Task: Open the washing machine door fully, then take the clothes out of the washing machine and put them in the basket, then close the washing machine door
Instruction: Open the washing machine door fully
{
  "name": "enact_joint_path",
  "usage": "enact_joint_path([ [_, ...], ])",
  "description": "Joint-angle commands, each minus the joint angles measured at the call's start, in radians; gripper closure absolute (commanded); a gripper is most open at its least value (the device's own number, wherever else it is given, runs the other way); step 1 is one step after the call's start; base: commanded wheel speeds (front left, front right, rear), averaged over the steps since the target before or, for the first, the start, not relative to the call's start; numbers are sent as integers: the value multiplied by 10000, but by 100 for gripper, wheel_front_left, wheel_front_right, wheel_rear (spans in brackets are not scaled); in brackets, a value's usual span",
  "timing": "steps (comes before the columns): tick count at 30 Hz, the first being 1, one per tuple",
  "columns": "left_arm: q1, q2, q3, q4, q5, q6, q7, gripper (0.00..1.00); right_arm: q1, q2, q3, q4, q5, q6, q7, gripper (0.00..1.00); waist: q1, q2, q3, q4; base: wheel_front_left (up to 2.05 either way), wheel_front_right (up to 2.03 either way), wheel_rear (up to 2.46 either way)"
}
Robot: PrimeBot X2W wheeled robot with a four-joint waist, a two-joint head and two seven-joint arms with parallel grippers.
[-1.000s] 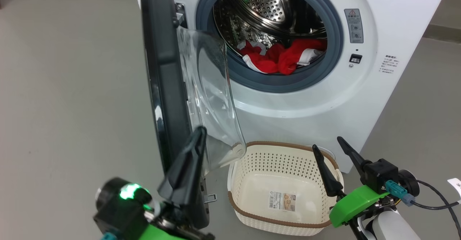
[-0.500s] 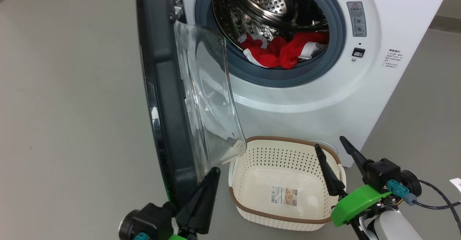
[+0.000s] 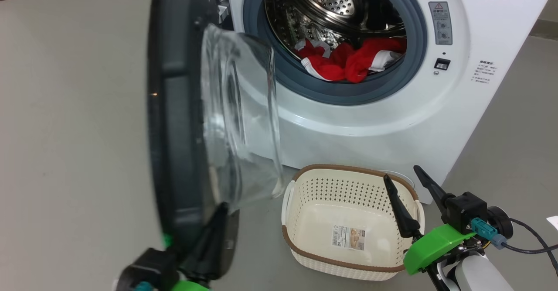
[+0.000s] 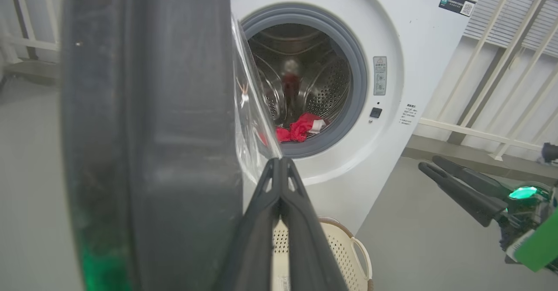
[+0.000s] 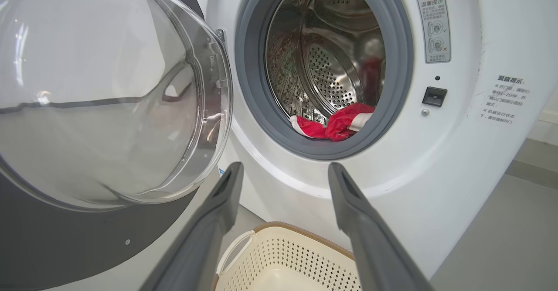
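1. Head view: the washing machine (image 3: 370,125) takes the upper right of the frame, its opening uncovered. The washing machine door (image 3: 174,129) stands swung out left of centre, seen nearly edge-on, with the black rim to the left and the clear bowl bulging right.
2. The clothes (image 3: 344,62) lie in a red heap at the bottom of the steel drum (image 3: 331,3), just behind the grey rubber ring (image 3: 348,94) — upper centre of the frame.
3. The basket (image 3: 340,190) sits on the floor (image 3: 65,129) at lower centre, just before the machine's front, with a label sticker (image 3: 351,237) on its bottom.
4. The left gripper (image 3: 222,210) is at lower left, its dark tip against the door's lower edge; I cannot tell from here whether it touches. The right gripper (image 3: 400,172) is at lower right, fingers spread and empty, tips over the basket's right rim.
5. Left wrist view: the left gripper's fingers rise from bottom centre and meet at the tips, pinched together with nothing between them, just right of the door's dark rim, which takes up the left half. The clothes show at centre inside the drum, the basket at the bottom edge, the right gripper at the right edge with fingers parted.
6. Right wrist view: its two fingers stand wide apart, holding nothing — the basket's rim lies between them at the bottom edge. The door's bowl is at left, and the clothes lie low in the drum at centre.
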Motion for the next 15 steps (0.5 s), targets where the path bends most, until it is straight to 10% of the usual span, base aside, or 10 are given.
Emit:
enact_joint_path([
  [1,-148,282,778,-82,-137,329,-140,100,-115,-51,198,-199,78,4,-65,0,0,0,17,44,0,0,0],
  [15,-196,826,2401,713,-714,888,-851,100,-21,-188,334,-86,89,4,-65,0,0,0,204,282,0,0,0],
])
